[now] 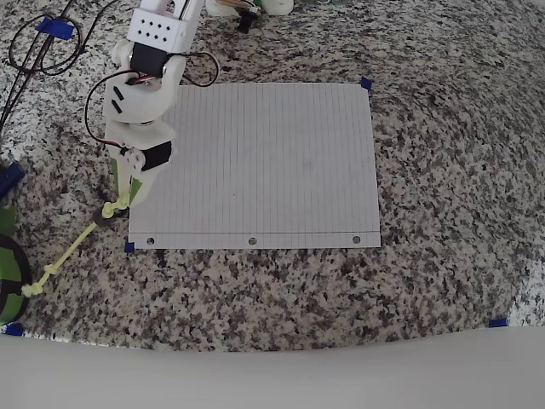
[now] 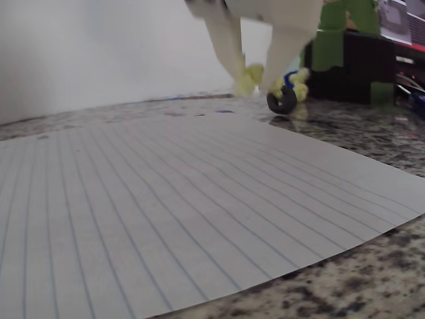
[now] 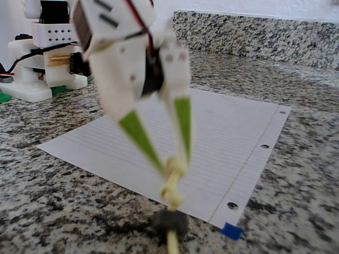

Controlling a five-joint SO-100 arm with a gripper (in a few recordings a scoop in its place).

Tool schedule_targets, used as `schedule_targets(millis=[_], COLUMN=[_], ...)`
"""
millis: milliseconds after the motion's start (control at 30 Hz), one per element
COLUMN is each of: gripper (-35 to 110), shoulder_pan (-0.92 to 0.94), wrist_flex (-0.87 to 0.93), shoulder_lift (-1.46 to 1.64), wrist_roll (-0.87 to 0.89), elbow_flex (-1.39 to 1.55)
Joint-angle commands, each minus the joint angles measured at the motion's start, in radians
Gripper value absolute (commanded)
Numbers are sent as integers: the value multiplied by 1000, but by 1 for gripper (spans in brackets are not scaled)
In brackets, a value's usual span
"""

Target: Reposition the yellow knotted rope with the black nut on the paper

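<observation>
Two green-tipped white gripper fingers pinch the thin pale yellow knotted rope just off the white lined paper, so drag slowly, keeping the small black nut threaded.

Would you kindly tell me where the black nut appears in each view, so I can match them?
Overhead view: black nut off the paper's lower left corner.
Wrist view: top centre-right, beyond the paper's far edge.
Fixed view: bottom centre, below the gripper.
Shared landmark: the paper.

rope: 1 | nut: 1 | paper: 1 | punched holes: 3
</observation>
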Motion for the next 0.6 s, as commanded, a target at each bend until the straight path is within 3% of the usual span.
schedule_targets(millis=[0,300,567], gripper=[0,0,0], shoulder_pan=[-12,-46,-114], wrist_flex=[41,216,331], shoulder_lift=[135,368,657], wrist_roll=[-163,-471,-551], elbow_flex=[-26,-12,118])
